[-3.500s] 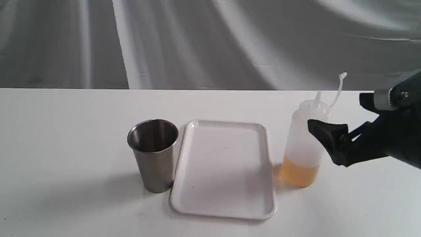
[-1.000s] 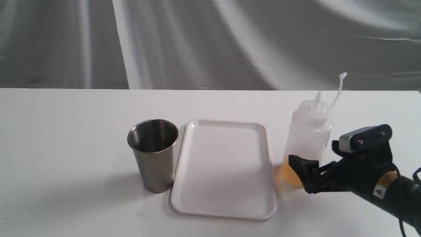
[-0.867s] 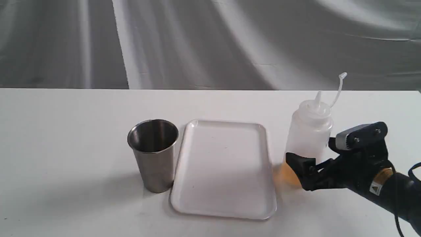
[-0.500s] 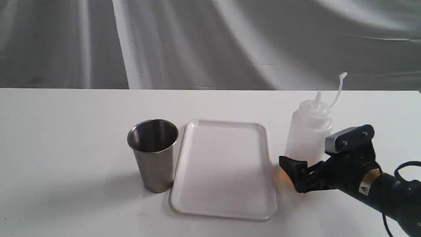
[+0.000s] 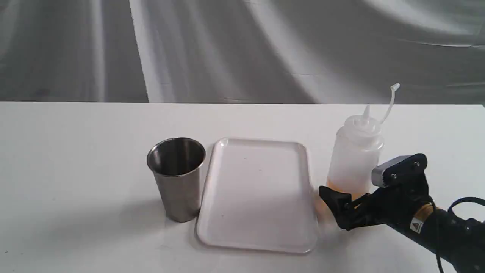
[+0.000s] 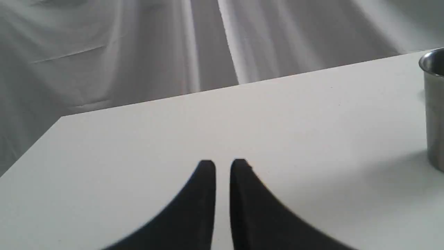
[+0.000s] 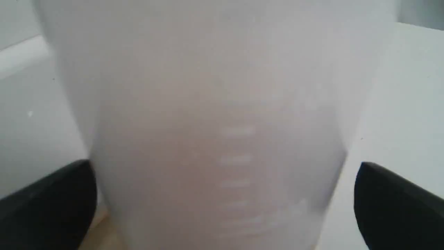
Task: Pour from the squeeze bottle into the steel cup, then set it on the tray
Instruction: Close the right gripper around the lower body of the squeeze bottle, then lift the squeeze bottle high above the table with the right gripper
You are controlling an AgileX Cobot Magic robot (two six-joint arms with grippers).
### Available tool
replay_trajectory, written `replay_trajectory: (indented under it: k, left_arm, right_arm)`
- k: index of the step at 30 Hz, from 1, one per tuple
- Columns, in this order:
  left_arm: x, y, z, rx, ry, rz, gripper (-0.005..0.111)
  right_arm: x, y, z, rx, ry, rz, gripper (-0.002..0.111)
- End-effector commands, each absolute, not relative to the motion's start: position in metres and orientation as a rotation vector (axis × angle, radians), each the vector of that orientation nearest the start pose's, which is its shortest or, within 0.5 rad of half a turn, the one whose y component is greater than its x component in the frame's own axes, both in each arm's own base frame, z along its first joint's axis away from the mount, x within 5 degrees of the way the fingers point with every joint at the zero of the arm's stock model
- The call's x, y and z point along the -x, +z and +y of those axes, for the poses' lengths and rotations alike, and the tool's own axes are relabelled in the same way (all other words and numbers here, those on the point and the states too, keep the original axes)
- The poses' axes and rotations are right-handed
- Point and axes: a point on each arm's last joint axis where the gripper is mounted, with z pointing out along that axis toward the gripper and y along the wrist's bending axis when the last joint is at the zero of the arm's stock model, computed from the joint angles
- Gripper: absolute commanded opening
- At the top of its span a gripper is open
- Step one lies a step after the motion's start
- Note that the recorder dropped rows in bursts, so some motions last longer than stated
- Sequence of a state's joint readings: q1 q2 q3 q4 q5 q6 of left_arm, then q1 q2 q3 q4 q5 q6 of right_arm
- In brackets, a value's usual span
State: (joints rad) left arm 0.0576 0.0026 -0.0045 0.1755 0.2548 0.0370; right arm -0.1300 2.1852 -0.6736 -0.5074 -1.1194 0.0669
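Observation:
The squeeze bottle (image 5: 356,151) stands upright on the table, right of the tray (image 5: 257,189), with amber liquid in its base and its cap strap sticking up. My right gripper (image 5: 350,195) is low at the bottle's base and open, one finger in front of it, the other hidden behind. In the right wrist view the bottle (image 7: 222,132) fills the frame between both fingers (image 7: 48,201), which are close to its sides without squeezing it. The steel cup (image 5: 177,178) stands upright, left of the tray. My left gripper (image 6: 222,165) is shut over bare table, with the cup (image 6: 433,104) off to one side.
The white table (image 5: 75,151) ends at a grey draped backdrop (image 5: 227,49) along its far edge. The cup stands almost against the tray's left rim, and the bottle is a short gap from its right rim. My left arm is outside the exterior view.
My right gripper has come down from the bottle's shoulder height to its base and moved left, so its fingers now sit on either side of the bottle. Bottle, cup and tray have not moved.

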Motion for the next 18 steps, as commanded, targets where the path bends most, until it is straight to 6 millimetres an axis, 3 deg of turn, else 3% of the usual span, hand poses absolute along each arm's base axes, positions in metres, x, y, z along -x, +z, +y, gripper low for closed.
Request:
replay_trajectory:
  k: [1, 11, 18]
  left_arm:
    - [-0.055, 0.192, 0.007, -0.09, 0.228, 1.725, 0.008]
    - [-0.055, 0.192, 0.007, -0.093, 0.231, 1.725, 0.008]
    - [-0.055, 0.192, 0.007, -0.09, 0.229, 1.725, 0.008]
  right_arm:
    - [-0.334, 0.061, -0.005, 0.309, 0.214, 1.817, 0.105]
    - [-0.349, 0.061, 0.006, 0.367, 0.231, 1.786, 0.105]
    - [-0.358, 0.062, 0.003, 0.311, 0.203, 1.777, 0.105]
